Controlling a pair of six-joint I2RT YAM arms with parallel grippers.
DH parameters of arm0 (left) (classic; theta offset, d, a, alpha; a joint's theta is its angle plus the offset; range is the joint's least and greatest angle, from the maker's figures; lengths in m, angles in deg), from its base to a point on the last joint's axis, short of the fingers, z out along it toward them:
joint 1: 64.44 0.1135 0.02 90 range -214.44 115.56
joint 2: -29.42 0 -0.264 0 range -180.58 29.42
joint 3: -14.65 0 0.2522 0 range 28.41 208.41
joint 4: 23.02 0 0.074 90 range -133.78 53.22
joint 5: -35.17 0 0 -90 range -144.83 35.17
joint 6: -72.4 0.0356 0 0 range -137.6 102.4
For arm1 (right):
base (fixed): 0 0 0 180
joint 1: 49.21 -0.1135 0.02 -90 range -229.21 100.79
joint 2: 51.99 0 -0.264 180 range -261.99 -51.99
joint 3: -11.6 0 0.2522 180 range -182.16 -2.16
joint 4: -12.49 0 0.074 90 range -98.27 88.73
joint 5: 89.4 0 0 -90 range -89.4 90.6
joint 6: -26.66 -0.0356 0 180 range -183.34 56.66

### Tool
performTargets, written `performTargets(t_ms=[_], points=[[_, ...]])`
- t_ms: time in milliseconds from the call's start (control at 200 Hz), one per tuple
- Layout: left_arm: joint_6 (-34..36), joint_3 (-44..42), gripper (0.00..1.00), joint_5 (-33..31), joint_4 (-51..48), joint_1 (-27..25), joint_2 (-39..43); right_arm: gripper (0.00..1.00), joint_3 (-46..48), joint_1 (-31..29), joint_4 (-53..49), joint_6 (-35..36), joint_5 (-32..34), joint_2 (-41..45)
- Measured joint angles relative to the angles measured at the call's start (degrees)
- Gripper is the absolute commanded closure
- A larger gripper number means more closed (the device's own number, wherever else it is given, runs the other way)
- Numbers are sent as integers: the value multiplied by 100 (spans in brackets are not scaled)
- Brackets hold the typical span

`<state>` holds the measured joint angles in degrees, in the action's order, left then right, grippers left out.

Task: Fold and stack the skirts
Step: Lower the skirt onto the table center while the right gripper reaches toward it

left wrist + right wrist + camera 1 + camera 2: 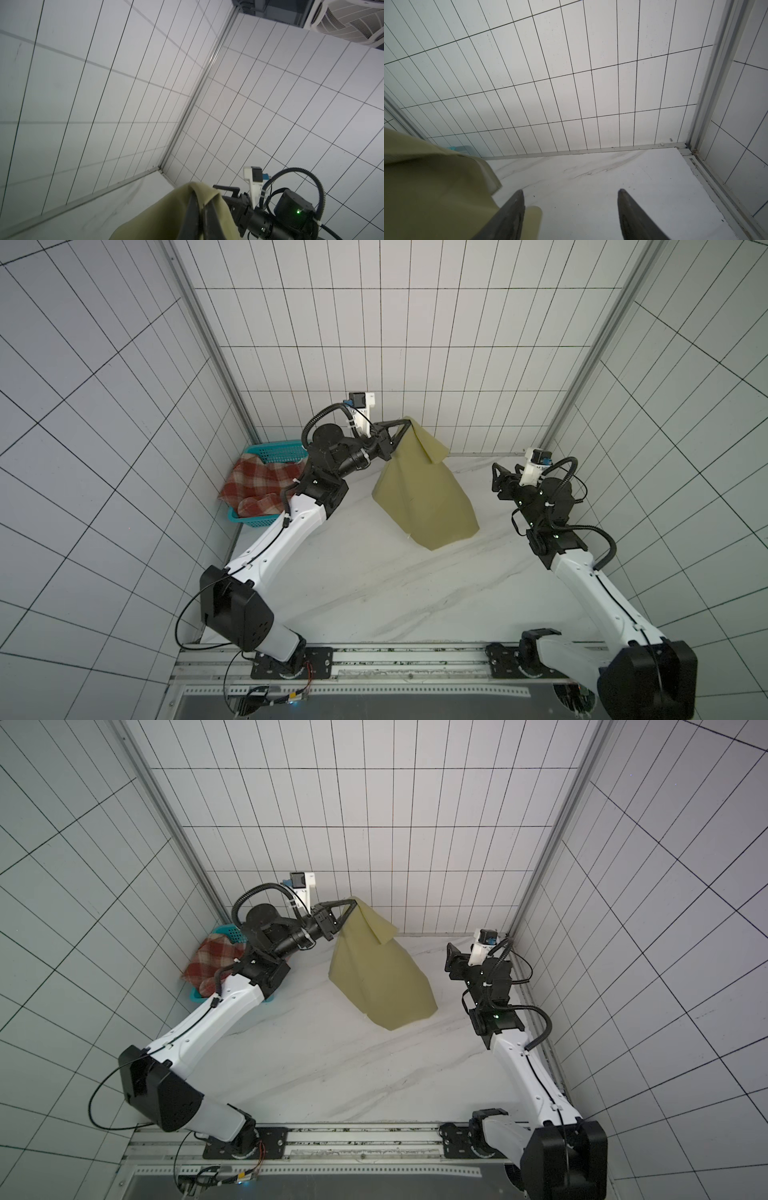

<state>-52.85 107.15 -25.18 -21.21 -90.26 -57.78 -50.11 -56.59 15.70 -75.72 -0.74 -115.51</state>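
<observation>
Beyond the mounting rail at six o'clock, my left hand was clamped on an upper edge of the olive skirt toward twelve o'clock, with the hem apparently brushing the worktop. My right hand stood open and empty at three o'clock. The plaid skirt spilled from the teal basket at ten o'clock. I judged the olive cloth light, limp and smooth, best taken at a second top corner.

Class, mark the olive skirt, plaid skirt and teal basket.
olive skirt [428, 502]: in a top view, hanging cloth's middle.
plaid skirt [253, 485]: in a top view, draped middle.
teal basket [274, 452]: in a top view, far wall.
</observation>
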Motion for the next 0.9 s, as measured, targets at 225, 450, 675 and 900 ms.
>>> performTargets(t_ms=[225, 450, 675, 900], points=[[-444, -2184, 64, -205, 205, 120, -2, 33, 328, -9, -33, -118, -221, -118], [-505, -3359, 44, -437, -339, 365, 387, 36, 968, -151, -44, -417, -367, -313], [-326, -3654, 40, -568, -1189, 402, 1198, 36, 1565, -431, -151, -881, -520, -286], [-343, -4387, 39, -566, -2063, 341, 1676, 36, 2177, -881, -404, -1423, -599, -208]])
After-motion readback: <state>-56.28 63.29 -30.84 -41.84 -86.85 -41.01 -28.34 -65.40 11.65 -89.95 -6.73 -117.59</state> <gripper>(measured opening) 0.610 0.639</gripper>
